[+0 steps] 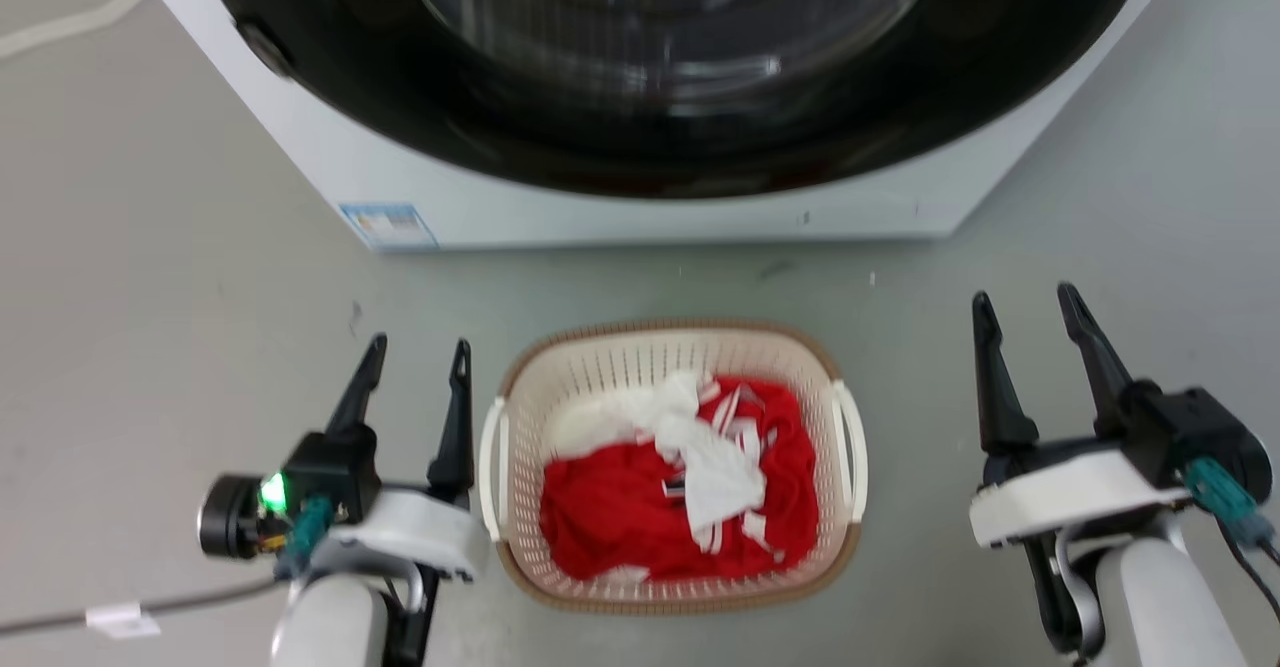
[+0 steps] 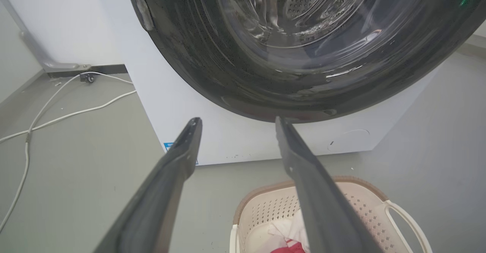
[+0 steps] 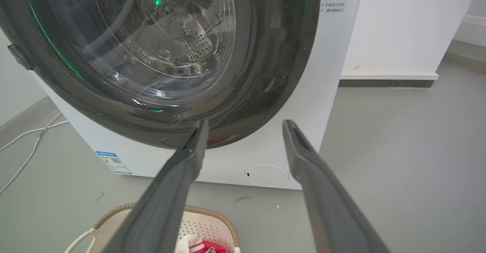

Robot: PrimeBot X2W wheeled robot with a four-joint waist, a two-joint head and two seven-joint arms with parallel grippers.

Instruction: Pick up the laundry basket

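While it is sitting on the grey floor [image 1: 180, 277] in front of the washing machine [image 1: 620, 212], the laundry basket [image 1: 600, 362] is lying between the two grippers, gripped by neither. Red and white clothes [image 1: 620, 507] are lying inside it. The left gripper [image 1: 420, 343] is hovering just beside the basket's left handle [image 1: 490, 467], jaws parted and empty; whether it is touching, cannot tell. The right gripper [image 1: 1025, 294] is hovering well apart from the right handle [image 1: 855, 437], jaws likewise spread and holding nothing. Both pairs of fingers are pointing toward the machine's dark round door [image 1: 660, 97].
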